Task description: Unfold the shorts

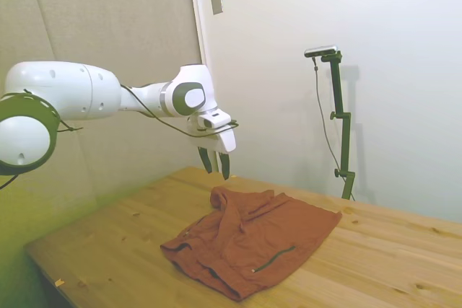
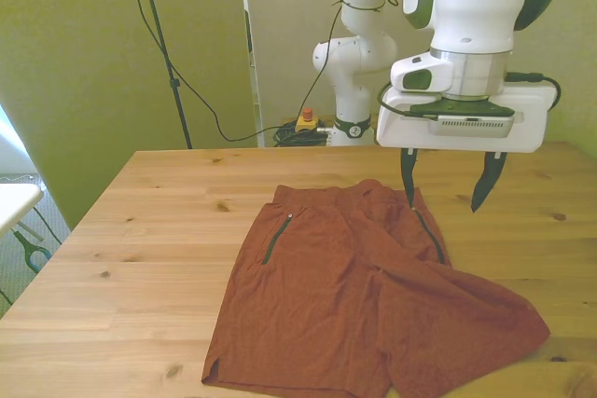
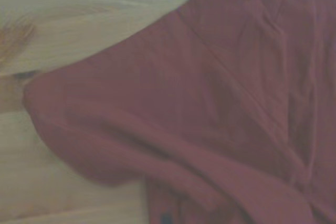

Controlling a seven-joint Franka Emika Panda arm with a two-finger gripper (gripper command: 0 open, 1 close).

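we saw the gripper (image 2: 448, 184) hanging open above the rust-orange shorts (image 2: 364, 295), spread across the bare wooden table (image 2: 149, 230).

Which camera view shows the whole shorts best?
The front view: the shorts lie spread toward the camera, with both dark zipper lines visible, under the open end effector. The side view shows them whole but foreshortened and bunched. The wrist view shows only a blurred fold.
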